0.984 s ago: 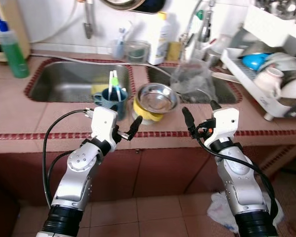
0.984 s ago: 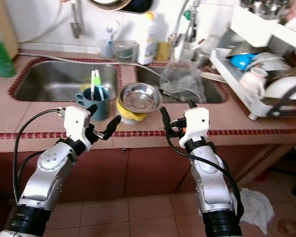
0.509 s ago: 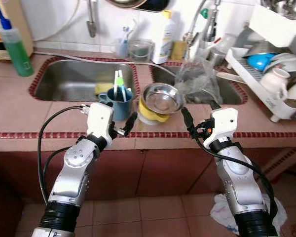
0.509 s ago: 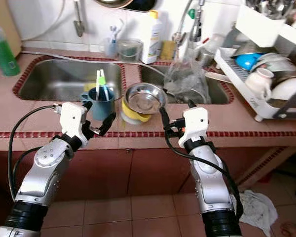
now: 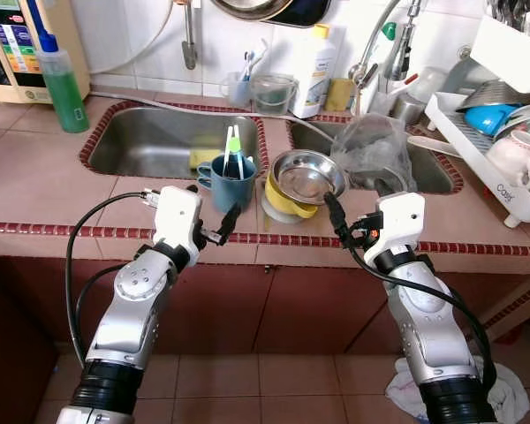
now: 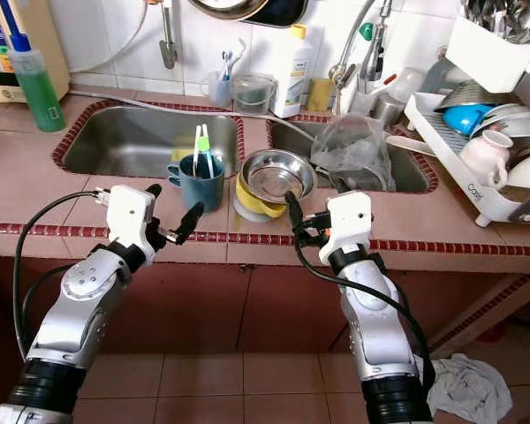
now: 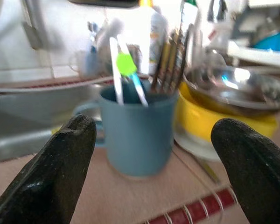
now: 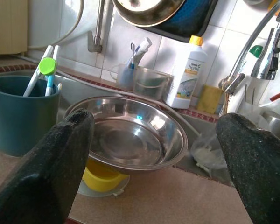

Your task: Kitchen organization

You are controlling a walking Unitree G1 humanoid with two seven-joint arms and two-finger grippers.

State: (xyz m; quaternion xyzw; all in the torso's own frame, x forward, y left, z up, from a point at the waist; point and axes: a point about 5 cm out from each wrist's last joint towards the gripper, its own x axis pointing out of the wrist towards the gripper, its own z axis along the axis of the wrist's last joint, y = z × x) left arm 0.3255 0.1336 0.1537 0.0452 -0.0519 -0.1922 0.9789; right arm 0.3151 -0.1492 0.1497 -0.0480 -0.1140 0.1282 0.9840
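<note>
A robot faces a tiled kitchen counter [image 5: 35, 190] with a double sink [image 5: 150, 141]. A blue mug [image 5: 232, 181] holding utensils stands on the counter strip between the sink and the counter's front edge. Just beside it, a steel bowl [image 5: 305, 174] sits tilted on top of a yellow bowl [image 5: 287, 201].

The head views show both arms raised at the counter edge. The left gripper [image 5: 214, 221] is near the mug, just in front of it, fingers spread wide and holding nothing. The right gripper [image 5: 358, 219] is in front of the steel bowl, also spread wide and empty. These views also take in a green bottle [image 5: 64, 87] at the far left, a white dish rack [image 5: 503, 190] with crockery on the right, and a crumpled clear bag [image 5: 371, 150] by the tap.

The left wrist view shows the mug centred between the two black fingers [image 7: 60, 172], not touching either. The right wrist view shows the steel bowl between its fingers [image 8: 56, 177], with a white detergent bottle [image 8: 189, 70] behind.
</note>
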